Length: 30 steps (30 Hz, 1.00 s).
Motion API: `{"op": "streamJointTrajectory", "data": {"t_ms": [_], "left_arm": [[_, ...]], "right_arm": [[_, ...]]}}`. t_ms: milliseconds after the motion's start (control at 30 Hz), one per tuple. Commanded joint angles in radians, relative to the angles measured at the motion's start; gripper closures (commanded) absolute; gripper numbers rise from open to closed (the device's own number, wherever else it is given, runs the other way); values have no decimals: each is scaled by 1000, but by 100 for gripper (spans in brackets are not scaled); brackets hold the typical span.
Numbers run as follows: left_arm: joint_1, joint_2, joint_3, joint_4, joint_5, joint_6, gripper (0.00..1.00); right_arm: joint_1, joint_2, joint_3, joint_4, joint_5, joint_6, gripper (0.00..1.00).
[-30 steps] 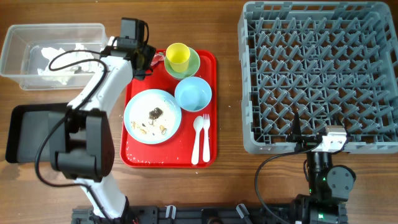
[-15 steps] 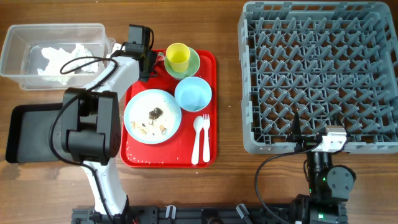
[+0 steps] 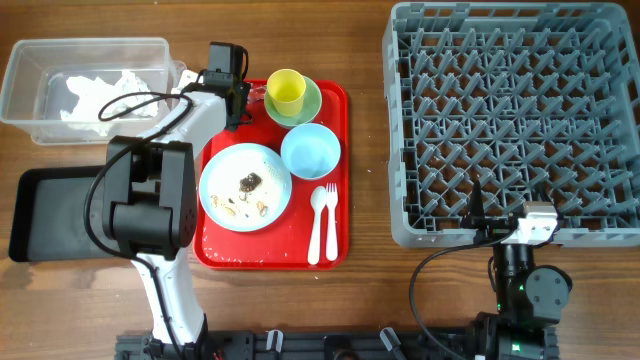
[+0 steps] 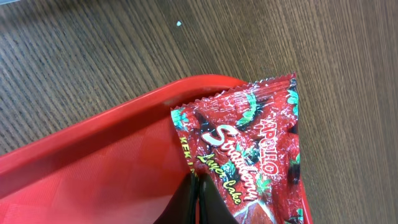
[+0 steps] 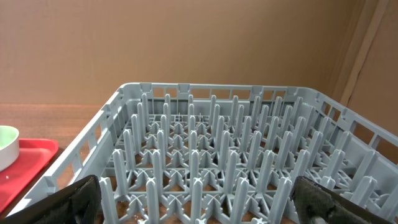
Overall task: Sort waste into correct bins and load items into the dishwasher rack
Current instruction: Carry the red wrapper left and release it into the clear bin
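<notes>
The wrapper (image 4: pixel 249 155) is red with green and white print, the tray (image 4: pixel 93 168) red, the table (image 4: pixel 124 43) brown wood-grain.

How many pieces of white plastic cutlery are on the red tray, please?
2: the spoon and the fork lie side by side on the red tray, right of the plate; none appears hidden.

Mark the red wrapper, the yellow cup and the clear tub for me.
red wrapper (image 4: pixel 249 143), left wrist view, middle of printed face.
yellow cup (image 3: pixel 286 92), overhead view, open mouth.
clear tub (image 3: pixel 90 43), overhead view, far rim.
</notes>
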<state>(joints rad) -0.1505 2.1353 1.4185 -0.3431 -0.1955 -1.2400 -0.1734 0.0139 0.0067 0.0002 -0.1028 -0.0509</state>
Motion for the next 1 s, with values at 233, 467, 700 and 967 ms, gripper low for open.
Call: {"op": "streamJointTrajectory", "data": {"t_ms": [233, 467, 700, 967], "left_arm": [[5, -196, 2, -131, -19, 5, 96], [5, -336, 2, -206, -21, 5, 96], [39, -393, 2, -175, -280, 5, 96], [254, -390, 2, 56, -304, 251, 96]], "right_arm": [[3, -3, -2, 3, 9, -10, 0], [3, -3, -2, 3, 9, -10, 0], [3, -3, -2, 3, 9, -10, 0], [3, -3, -2, 3, 9, -10, 0]]}}
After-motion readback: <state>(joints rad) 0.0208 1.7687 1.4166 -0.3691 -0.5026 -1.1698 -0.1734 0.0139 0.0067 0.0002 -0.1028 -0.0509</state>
